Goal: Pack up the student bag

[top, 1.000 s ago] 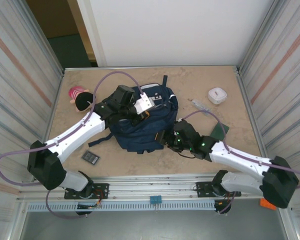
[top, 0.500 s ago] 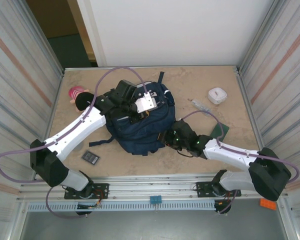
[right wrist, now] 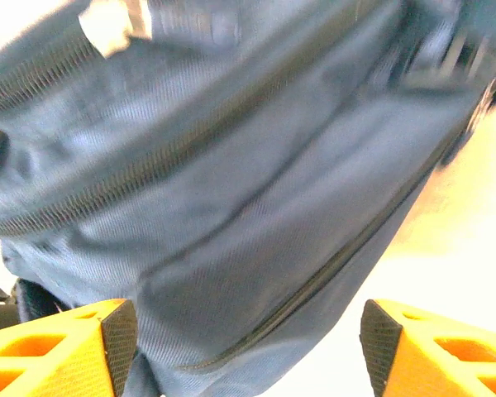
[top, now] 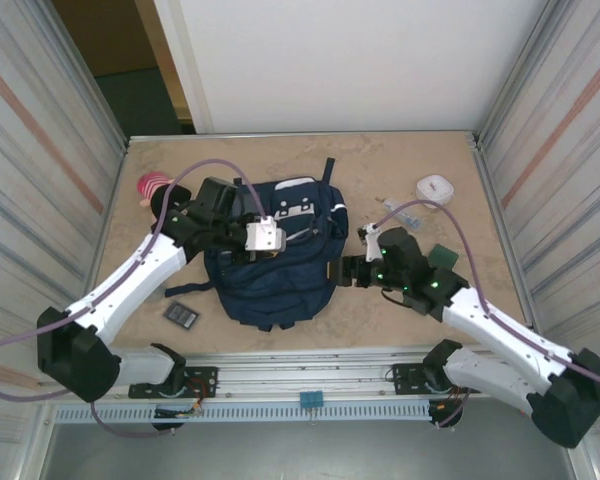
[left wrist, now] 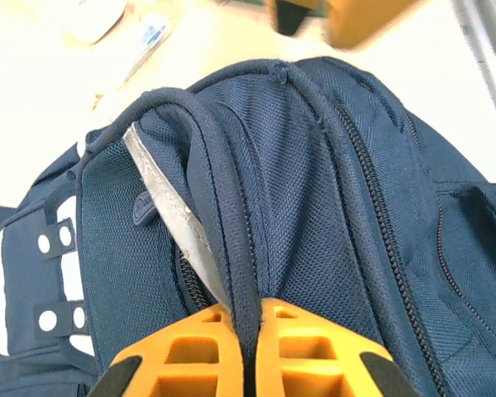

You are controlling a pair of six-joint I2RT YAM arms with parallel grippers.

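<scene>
Student bag: the student bag (top: pixel 280 285) lies in the middle of the tabletop (top: pixel 380 165), between the two arms, with its white patches (top: pixel 300 210) toward the far wall.
Bag, change: a second ago it lay broad and skewed; now it is drawn out longer from near to far and sits a little more to the left.
Bag edge: the left wrist view shows a strip of pale grey lining (left wrist: pixel 169 217) beside a dark corded edge (left wrist: pixel 223 190), with zip teeth (left wrist: pixel 380 223) running alongside.
Left hand: the left hand (left wrist: pixel 246 331) is clamped on that corded edge, its orange fingers (left wrist: pixel 314 351) pressed together with the cord between them.
Left hand, change: it has come nearer and leftward from the bag's far end, keeping the same pinch.
Right hand: the right hand (top: pixel 337 272) is at the bag's right side. In its own blurred view the two fingers (right wrist: pixel 58 343) stand well apart, with navy fabric ahead of them and nothing pinched.
Right hand, change: its arm has swung out to the right, and the wrist is now farther from the bag than half a second ago.
Doll: a doll with pink and white stripes lies at the far left, more covered by the left arm than before.
Gadget: a flat dark gadget (top: pixel 180 313) lies near the left arm, where it was.
Right side: a white round box (top: pixel 435 190), a clear tube (top: pixel 400 210) and a green thing (top: pixel 445 255) are all unmoved.
</scene>
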